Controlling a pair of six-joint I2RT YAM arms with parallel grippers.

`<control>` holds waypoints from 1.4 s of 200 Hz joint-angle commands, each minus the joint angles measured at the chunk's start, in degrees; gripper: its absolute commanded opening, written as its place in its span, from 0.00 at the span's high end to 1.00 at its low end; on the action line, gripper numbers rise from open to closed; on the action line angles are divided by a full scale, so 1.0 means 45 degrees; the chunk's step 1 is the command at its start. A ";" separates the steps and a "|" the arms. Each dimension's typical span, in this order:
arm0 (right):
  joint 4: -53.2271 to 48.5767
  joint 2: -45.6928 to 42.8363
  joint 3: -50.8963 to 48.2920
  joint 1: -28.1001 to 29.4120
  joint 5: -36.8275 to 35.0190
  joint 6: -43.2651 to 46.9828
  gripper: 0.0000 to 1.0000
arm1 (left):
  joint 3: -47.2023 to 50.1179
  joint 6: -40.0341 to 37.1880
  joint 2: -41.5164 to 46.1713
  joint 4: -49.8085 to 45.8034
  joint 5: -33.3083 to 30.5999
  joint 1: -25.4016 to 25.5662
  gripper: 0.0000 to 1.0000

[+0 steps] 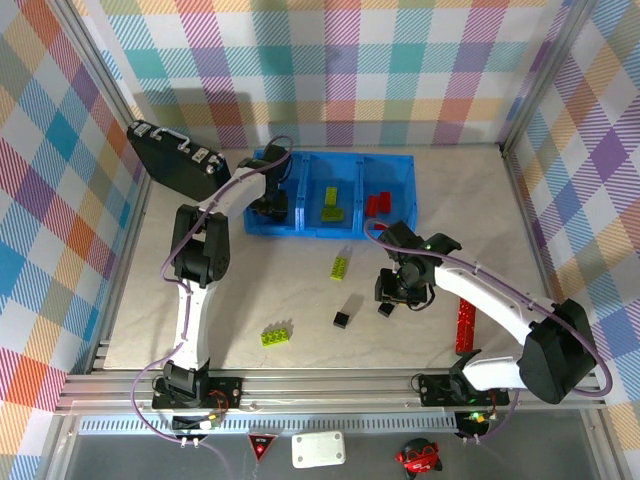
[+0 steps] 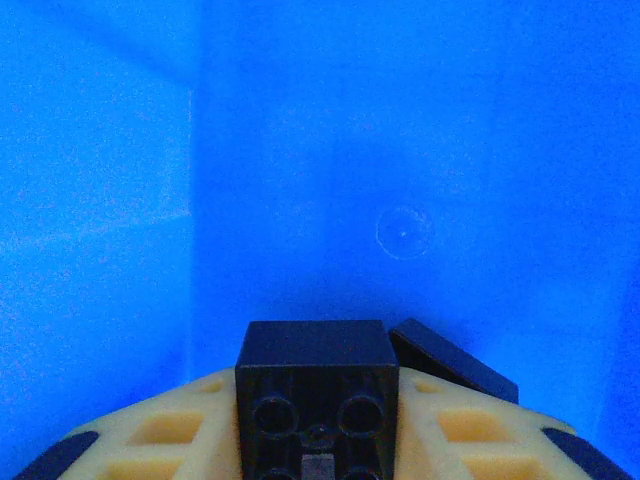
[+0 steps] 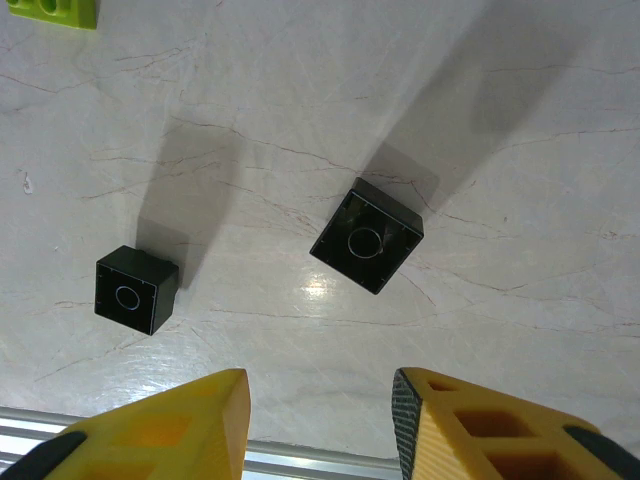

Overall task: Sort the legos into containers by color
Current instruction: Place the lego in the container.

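My left gripper (image 1: 268, 205) is down inside the left compartment of the blue containers (image 1: 300, 228). Its yellow fingers (image 2: 170, 430) press both sides of a black lego cube (image 2: 316, 350). A second black lego (image 2: 455, 362) lies tilted on the blue floor just right of it. My right gripper (image 3: 320, 385) hangs open over the table with nothing between its fingers. One black cube (image 3: 366, 236) lies ahead of it and another (image 3: 136, 290) to the left. Lime legos (image 1: 332, 203) sit in the middle compartment, red ones (image 1: 378, 203) in the right.
Two lime bricks lie loose on the table, one (image 1: 340, 266) near the bin and one (image 1: 277, 334) near the front. A long red stick (image 1: 464, 325) lies at the right. A black case (image 1: 178, 158) stands left of the bin. The table's metal edge (image 3: 300, 465) is close below my right fingers.
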State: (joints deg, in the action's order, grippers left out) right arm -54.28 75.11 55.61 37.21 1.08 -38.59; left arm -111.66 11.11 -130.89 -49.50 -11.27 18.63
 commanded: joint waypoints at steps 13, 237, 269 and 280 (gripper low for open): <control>-0.0184 -0.0421 -0.0191 0.0071 0.0013 -0.0233 0.57 | -0.0387 -0.0048 -0.0122 -0.0485 -0.0109 -0.0106 0.55; 0.0582 0.0409 -0.0870 0.0071 -0.0318 -0.0060 0.53 | 0.2981 0.0355 0.5635 -0.0760 0.3004 -0.0098 0.52; 0.1006 0.0814 -0.0990 0.0071 -0.0475 -0.0260 0.49 | 0.4351 -0.0027 0.6713 -0.0749 0.3074 -0.0107 0.52; 0.1223 0.0914 -0.1055 0.0068 -0.0436 -0.0316 0.46 | 0.4669 -0.0206 0.6979 -0.0886 0.2943 -0.0098 0.52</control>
State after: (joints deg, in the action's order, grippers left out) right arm -50.72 78.28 51.94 37.21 -0.23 -38.68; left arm -93.30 12.29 -104.03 -52.31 1.56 18.63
